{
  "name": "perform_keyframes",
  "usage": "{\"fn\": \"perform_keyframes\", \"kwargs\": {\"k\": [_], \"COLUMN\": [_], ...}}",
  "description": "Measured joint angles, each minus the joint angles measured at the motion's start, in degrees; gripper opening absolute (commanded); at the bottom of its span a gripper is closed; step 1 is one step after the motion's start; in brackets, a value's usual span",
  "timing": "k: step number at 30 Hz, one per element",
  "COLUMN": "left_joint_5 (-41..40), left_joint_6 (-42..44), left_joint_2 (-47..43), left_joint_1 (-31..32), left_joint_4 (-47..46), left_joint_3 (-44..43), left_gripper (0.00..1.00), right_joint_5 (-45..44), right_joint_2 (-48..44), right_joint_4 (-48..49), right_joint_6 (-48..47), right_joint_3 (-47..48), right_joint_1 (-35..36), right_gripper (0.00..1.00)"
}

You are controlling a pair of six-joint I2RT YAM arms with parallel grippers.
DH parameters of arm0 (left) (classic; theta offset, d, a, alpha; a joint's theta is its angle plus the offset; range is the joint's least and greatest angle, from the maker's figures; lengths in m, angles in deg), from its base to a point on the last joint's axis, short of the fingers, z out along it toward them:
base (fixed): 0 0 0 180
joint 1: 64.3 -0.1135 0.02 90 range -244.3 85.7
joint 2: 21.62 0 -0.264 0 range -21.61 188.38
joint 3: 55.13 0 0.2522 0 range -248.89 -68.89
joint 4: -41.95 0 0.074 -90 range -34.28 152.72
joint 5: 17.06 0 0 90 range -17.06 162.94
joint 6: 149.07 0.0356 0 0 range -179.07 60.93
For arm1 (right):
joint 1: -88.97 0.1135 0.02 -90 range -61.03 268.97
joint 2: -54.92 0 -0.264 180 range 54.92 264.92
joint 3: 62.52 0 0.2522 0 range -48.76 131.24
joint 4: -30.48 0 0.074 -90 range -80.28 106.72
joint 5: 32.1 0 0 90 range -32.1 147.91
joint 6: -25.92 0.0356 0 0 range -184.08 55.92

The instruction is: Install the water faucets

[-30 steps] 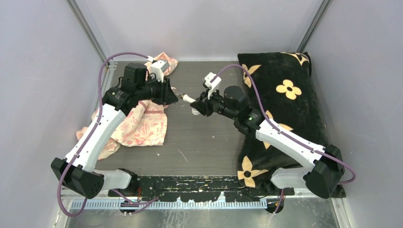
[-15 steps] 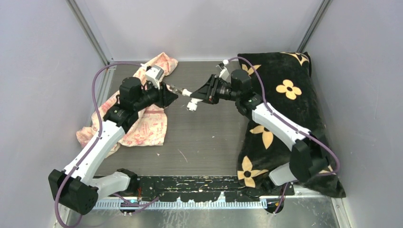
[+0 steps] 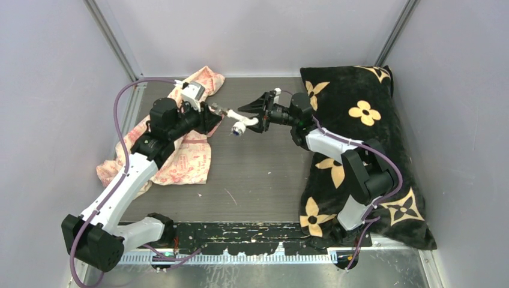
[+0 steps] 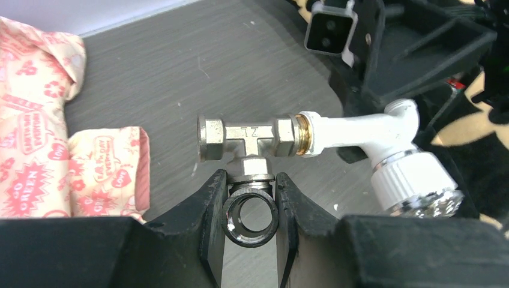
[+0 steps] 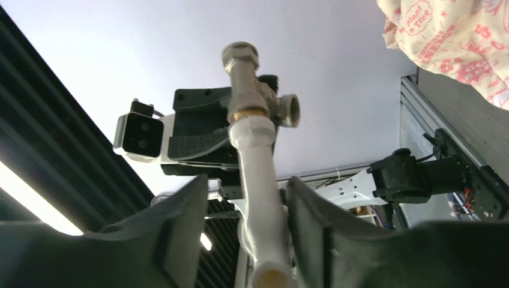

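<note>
Rolled over, right jaws now loosely flank the white plastic T-shaped tap [image 4: 354, 129], coaxial with the silvery metal tee fitting [image 4: 246, 133] that left jaws clamp.

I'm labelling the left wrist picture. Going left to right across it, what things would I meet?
Pink patterned cloth → metal tee fitting → white tap, with its knob farthest right.
</note>
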Motion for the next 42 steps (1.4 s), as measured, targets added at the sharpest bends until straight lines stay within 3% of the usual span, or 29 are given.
{"fn": "perform_keyframes", "kwargs": {"k": [2,7,11,19,26,29,34,42], "left_joint_5": [0.37,1.79,2.91,3.32,3.28,3.34,3.54,4.79], "left_joint_6": [0.17,0.17,-0.48,-0.9,-2.49,-3.8,-5.97,-8.52], "left_joint_2": [0.02,1.84,2.89,3.13,3.56,4.0,5.16,5.81], "left_joint_1": [0.33,1.14,1.07,0.35,-0.07,-0.31,-0.39,-0.39], "left_joint_4": [0.72,5.86,7.67,9.94,11.98,13.03,13.57,14.32], "left_joint_3": [-0.11,-1.81,-2.01,-4.11,-5.79,-6.23,-7.5,-8.83], "left_gripper": [0.0,0.0,0.0,0.0,0.0,0.0,0.0,0.0], "right_joint_5": [-0.72,-1.55,-2.49,-3.37,-8.37,-11.17,-18.82,-24.04], "right_joint_2": [0.31,-1.77,-5.9,-10.32,-13.79,-19.67,-32.48,-31.41], "right_joint_4": [1.49,-5.25,-16.7,-30.4,-46.42,-42.25,-18.69,-4.87], "right_joint_6": [2.84,-1.95,-10.34,-22.03,-39.95,-44.54,-48.63,-57.81], "right_joint_3": [-0.09,-0.09,-0.07,-0.07,2.29,-1.7,-20.15,-23.91], "right_joint_1": [0.07,0.0,-1.05,-3.48,-3.96,-3.91,-1.66,6.23], "right_gripper": [0.84,0.99,1.0,1.0,1.0,1.0,1.0,1.0]}}
